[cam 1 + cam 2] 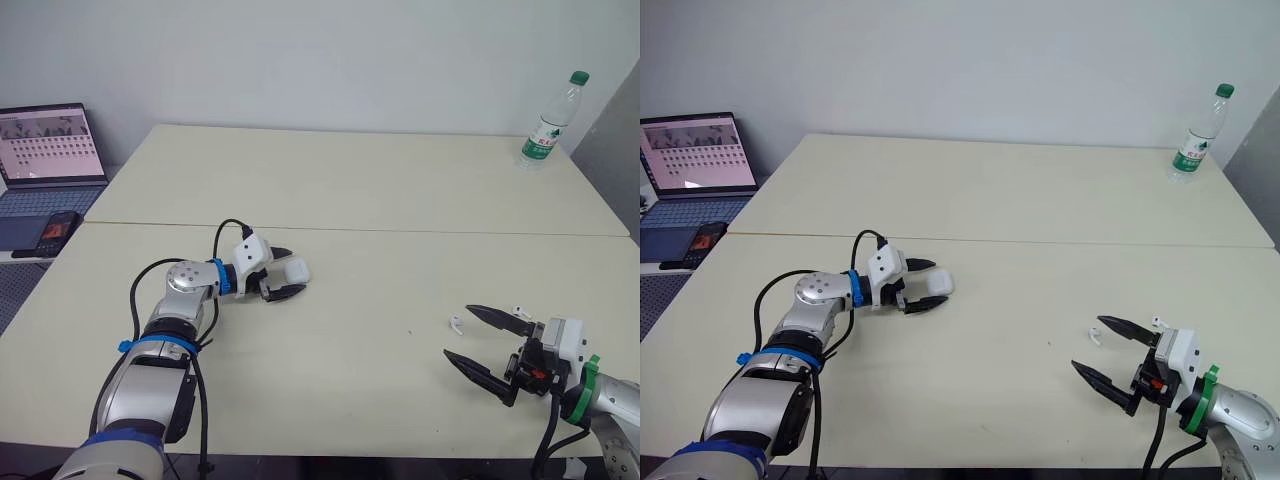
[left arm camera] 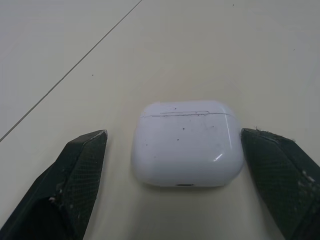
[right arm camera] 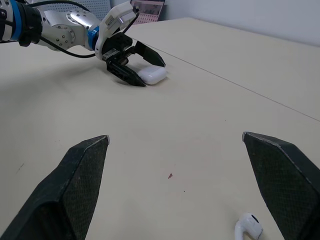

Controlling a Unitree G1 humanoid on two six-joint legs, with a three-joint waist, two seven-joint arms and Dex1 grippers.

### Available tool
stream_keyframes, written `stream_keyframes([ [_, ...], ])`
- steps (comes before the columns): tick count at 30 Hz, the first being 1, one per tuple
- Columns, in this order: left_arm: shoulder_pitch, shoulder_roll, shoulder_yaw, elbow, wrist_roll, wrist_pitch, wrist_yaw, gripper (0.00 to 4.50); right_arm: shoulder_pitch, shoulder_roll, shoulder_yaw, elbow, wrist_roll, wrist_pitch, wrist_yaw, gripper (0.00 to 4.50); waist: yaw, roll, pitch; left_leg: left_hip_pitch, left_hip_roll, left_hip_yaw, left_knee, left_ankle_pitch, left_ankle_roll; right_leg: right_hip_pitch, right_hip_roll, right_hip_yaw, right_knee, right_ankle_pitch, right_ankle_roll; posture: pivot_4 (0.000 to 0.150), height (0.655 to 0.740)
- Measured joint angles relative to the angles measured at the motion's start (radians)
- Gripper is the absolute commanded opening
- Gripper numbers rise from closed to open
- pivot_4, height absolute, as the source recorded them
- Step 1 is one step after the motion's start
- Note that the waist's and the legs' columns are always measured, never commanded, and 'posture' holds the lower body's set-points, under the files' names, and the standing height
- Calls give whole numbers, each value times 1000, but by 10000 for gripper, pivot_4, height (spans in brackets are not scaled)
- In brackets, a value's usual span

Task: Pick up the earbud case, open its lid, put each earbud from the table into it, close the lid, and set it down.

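Observation:
The white earbud case (image 1: 296, 271) lies flat on the cream table with its lid closed. My left gripper (image 1: 287, 272) is open around it, one black finger on each side. In the left wrist view the case (image 2: 187, 144) touches one finger (image 2: 280, 175) and stands apart from the other. My right gripper (image 1: 483, 341) is open low over the table's front right. One white earbud (image 1: 456, 324) lies just left of its far finger, also seen as the earbud (image 3: 248, 226) in the right wrist view. A second small white earbud (image 1: 520, 310) lies just beyond that finger.
A plastic water bottle (image 1: 549, 122) with a green cap stands at the table's far right corner. An open laptop (image 1: 45, 165) sits on a side desk to the left. A seam (image 1: 400, 229) runs across the tabletop.

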Motion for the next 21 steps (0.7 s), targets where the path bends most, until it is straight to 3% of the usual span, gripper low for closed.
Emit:
stream_keyframes([
  [13, -2, -12, 4, 1, -10, 48, -9, 44845, -5, 5, 0, -8, 16, 2, -5, 45000, 0, 0, 0, 0, 0, 0, 0, 0, 0, 1, 0, 0, 0, 0, 0, 1500, 7362],
  [16, -2, -17, 4, -1, -13, 66, -11, 39540, -4, 10, 0, -25, 44, 5, -5, 45000, 0, 0, 0, 1, 0, 0, 0, 0, 0, 1, 0, 0, 0, 0, 0, 1500, 7362],
  [19, -2, -31, 4, -2, -17, 79, -26, 29548, 5, 10, -1, -32, 49, 8, -6, 45000, 1, 0, 0, 1, 0, 0, 1, 0, 0, 1, 0, 0, 0, 0, 0, 1500, 7362],
  [21, -2, -33, 4, -4, -19, 87, -26, 27891, 13, 10, -2, -33, 52, 10, -8, 45000, 2, 0, 0, 1, 0, 0, 1, 0, 0, 1, 0, 0, 1, 0, 0, 1500, 7362],
])
